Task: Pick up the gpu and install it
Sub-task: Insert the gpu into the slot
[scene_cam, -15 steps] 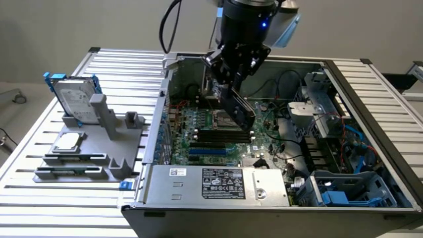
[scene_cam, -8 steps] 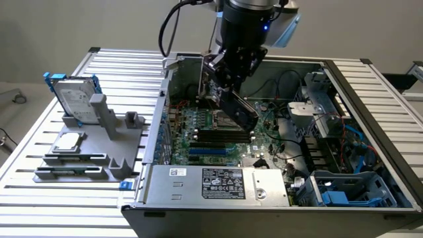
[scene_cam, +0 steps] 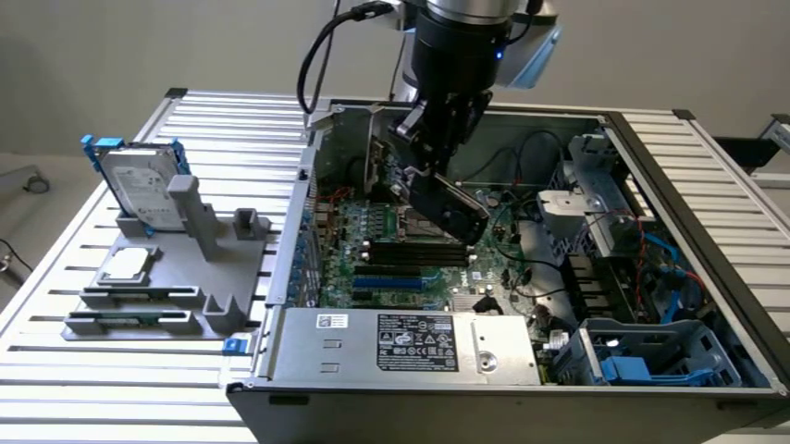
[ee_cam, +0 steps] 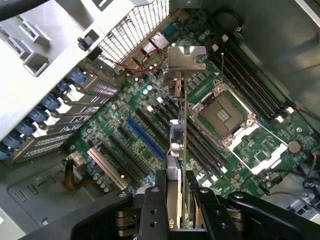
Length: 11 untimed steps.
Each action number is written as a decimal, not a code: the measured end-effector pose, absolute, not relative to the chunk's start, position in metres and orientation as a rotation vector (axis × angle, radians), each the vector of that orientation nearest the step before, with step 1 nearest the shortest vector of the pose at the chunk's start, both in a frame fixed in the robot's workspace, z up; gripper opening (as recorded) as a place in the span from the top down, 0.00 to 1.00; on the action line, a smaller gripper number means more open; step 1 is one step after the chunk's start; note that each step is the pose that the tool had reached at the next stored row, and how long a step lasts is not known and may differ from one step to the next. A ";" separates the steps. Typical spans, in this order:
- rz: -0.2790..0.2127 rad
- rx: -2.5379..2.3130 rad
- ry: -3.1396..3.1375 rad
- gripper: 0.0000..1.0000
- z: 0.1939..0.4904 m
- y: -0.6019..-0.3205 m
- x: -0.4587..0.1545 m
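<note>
The pincer (ee_cam: 176, 196) is pinching the gpu (scene_cam: 449, 209) by its edge, holding it tilted over the motherboard (scene_cam: 370, 231) inside the open computer case (scene_cam: 370, 416).

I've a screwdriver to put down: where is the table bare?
Bare slats lie on the table nearer the camera than the grey fixture, beyond it beside the case, and past the case on the exterior view's right. Inside the case is crowded: the end effector holds the gpu over the motherboard.
</note>
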<state>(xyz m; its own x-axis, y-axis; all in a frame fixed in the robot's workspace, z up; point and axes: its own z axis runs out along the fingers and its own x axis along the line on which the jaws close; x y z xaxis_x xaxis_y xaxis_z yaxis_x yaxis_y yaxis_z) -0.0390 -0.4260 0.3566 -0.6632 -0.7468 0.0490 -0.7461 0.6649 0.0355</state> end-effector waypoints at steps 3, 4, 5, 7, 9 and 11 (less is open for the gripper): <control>-0.018 1.338 -2.778 0.74 0.356 -0.426 -0.039; -0.017 1.365 -2.764 0.74 0.356 -0.426 -0.039; -0.017 1.389 -2.752 0.74 0.356 -0.426 -0.039; -0.018 1.440 -2.727 0.74 0.356 -0.426 -0.039; -0.027 1.489 -2.704 0.74 0.354 -0.426 -0.039; -0.039 1.538 -2.682 0.74 0.353 -0.426 -0.039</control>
<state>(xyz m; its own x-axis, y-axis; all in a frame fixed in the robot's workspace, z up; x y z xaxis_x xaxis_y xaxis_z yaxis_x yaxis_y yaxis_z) -0.0390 -0.4259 0.3533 -0.5043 -0.8630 0.0304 -0.8617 0.5052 0.0465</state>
